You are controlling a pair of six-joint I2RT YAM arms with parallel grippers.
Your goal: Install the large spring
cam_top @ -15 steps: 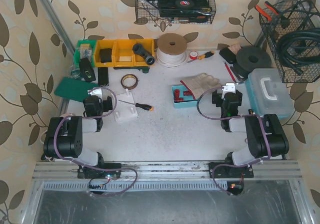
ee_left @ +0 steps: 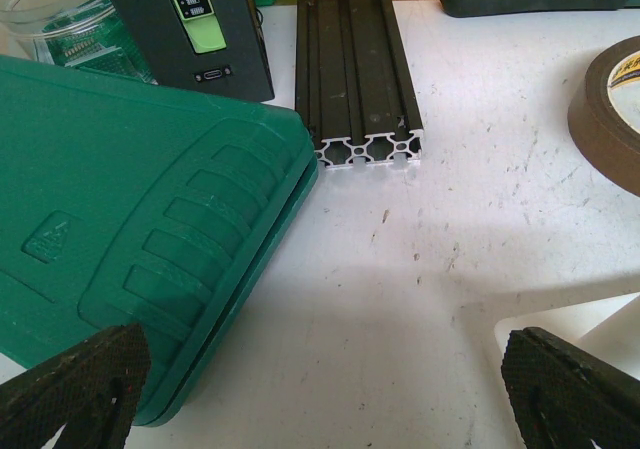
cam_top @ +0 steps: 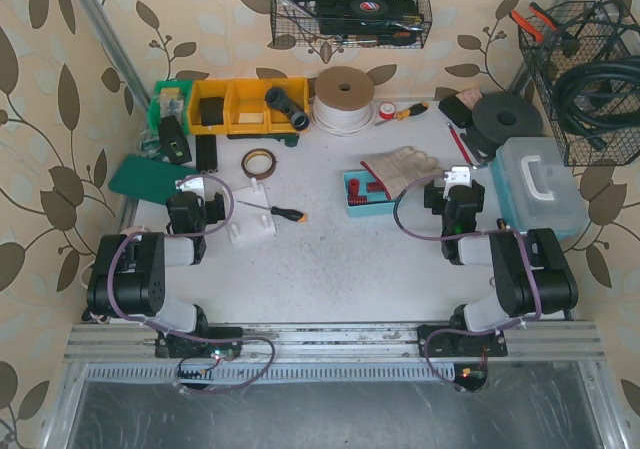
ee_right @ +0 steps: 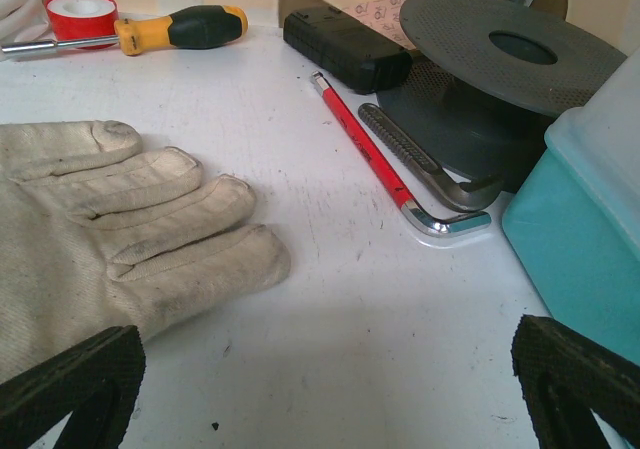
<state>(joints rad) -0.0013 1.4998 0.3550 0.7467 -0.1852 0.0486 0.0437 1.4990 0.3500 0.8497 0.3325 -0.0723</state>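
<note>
The large spring is with the red springs in the small teal box left of my right gripper. My left gripper (cam_top: pixel 190 197) rests low over the table on the left and stands open, its black fingertips (ee_left: pixel 75 384) at the bottom corners of the left wrist view with only bare table between them (ee_left: pixel 320 389). A white printed block (cam_top: pixel 250 224) lies just right of it, and its corner (ee_left: pixel 590 324) shows by the right fingertip. My right gripper (cam_top: pixel 456 184) is open too, over bare table (ee_right: pixel 330 389), between a work glove (ee_right: pixel 110 219) and a teal toolbox (ee_right: pixel 590 219).
A green case (ee_left: pixel 120 219), a black rail (ee_left: pixel 355 69) and a tape roll (ee_left: pixel 610 109) lie ahead of the left gripper. A red hex key (ee_right: pixel 365 149), black discs (ee_right: pixel 510 49) and a screwdriver (ee_right: pixel 170 29) lie ahead of the right. Yellow bins (cam_top: pixel 235 104) line the back.
</note>
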